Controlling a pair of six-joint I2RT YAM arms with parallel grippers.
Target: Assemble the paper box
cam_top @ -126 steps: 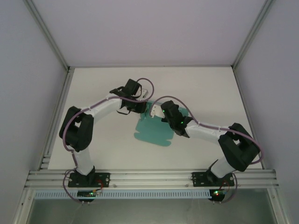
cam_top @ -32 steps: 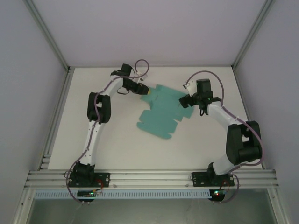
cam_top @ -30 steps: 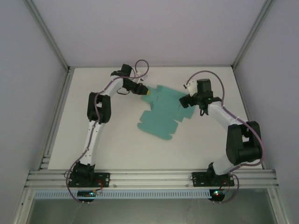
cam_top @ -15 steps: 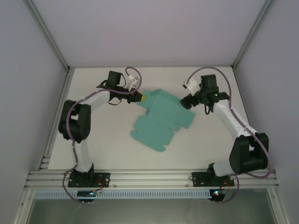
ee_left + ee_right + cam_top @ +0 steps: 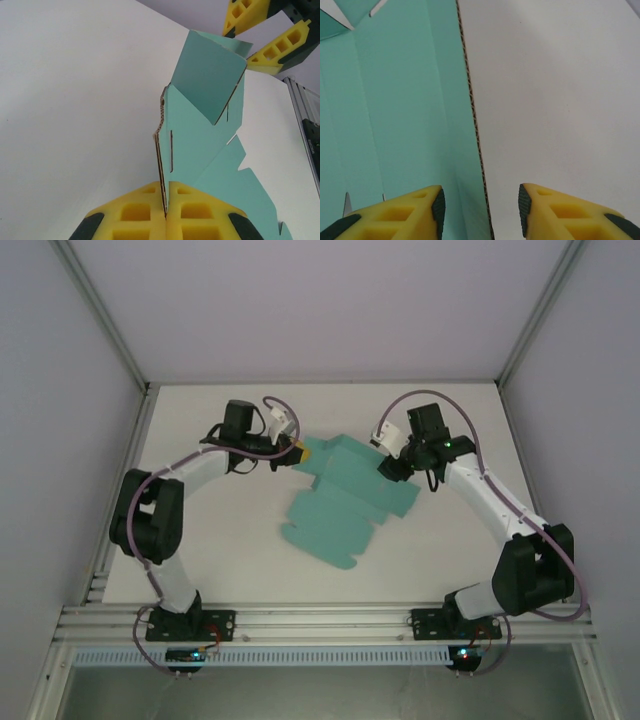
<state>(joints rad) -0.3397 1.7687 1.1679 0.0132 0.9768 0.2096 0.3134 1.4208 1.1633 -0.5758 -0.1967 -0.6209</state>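
Note:
The paper box [image 5: 345, 502] is a teal-green die-cut card sheet lying mid-table, its far left flap lifted. My left gripper [image 5: 296, 451] is shut on the edge of that raised flap [image 5: 200, 130], the card pinched between the yellow pads [image 5: 140, 215]. My right gripper [image 5: 386, 462] hangs open at the sheet's far right side; in the right wrist view its fingers [image 5: 410, 207] straddle the sheet's corrugated edge [image 5: 475, 135] without touching it. The right gripper's yellow fingers [image 5: 272, 52] also appear beyond the flap in the left wrist view.
The white table [image 5: 200, 540] is walled by pale panels with metal posts [image 5: 100, 320]. An aluminium rail [image 5: 320, 620] with both arm bases runs along the near edge.
Both arms rose. The left gripper lifted the flap, and the sheet turned slightly. The right gripper moved right over the sheet's right edge.

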